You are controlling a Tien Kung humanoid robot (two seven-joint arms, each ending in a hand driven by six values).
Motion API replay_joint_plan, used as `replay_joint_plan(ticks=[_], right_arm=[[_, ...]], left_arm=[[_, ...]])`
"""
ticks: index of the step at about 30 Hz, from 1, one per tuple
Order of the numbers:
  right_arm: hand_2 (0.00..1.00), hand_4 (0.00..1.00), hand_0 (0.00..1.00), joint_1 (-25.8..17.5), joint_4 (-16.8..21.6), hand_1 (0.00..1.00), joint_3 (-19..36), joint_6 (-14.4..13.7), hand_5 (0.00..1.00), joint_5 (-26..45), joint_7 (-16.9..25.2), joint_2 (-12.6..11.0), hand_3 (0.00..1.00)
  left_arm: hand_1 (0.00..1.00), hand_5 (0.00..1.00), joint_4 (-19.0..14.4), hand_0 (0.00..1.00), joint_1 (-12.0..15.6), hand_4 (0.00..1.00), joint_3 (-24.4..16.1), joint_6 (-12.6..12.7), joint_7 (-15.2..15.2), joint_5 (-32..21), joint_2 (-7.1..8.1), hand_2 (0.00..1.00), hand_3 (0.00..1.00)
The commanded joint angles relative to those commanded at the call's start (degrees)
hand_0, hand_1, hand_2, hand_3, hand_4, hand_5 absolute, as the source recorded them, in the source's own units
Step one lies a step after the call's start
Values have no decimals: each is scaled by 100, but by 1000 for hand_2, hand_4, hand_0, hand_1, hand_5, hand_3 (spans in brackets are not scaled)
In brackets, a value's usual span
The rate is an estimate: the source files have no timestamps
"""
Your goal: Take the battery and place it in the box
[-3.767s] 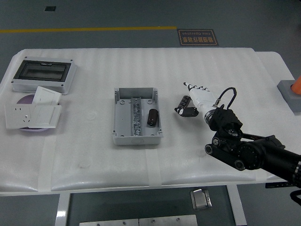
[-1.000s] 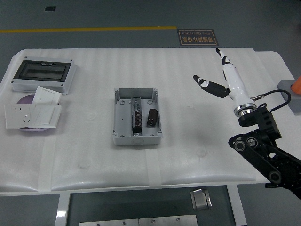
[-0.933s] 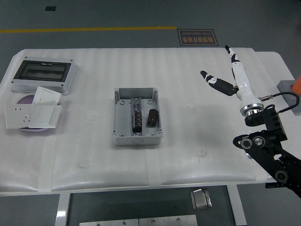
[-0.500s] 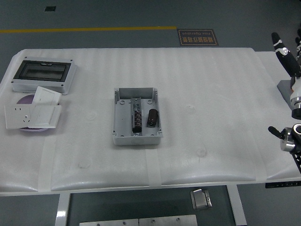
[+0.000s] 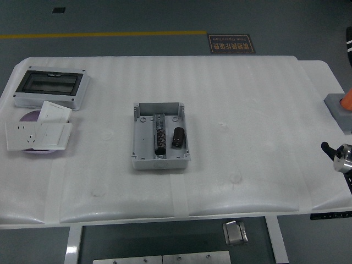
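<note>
A grey open box sits at the middle of the white table. A black cylindrical battery lies inside it, in the right-hand compartment beside a second one on the metal rail. Of my right arm only a metal wrist joint shows at the right edge, well clear of the box. Its hand is out of the picture. My left arm is out of view.
At the far left stand a grey enclosure with a dark window, a white wall socket and a purple disc under it. A grey block with an orange piece sits at the right edge.
My right arm has drawn back from beside the box and swung up and out past the right edge. Both batteries are in the box.
</note>
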Motion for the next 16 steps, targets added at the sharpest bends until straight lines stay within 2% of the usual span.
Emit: replay_joint_plan(ticks=[8,9,16], right_arm=[[940,875,998,32,-72,970,-90,-53,483,-39,0,49,948],[895,869,998,38,-78,912,-97,-59,495,-40,1,51,934],[895,869,998,3,-78,912,-115,-113,495,-157,-45,52,934]], left_arm=[[612,29,7,540,-53,600,-178,-50,-10,279,81,530,557],[612,30,8,540,-58,599,-193,-54,-11,301,88,530,555],[612,30,8,540,-39,599,-222,-68,-8,356,108,530,555]])
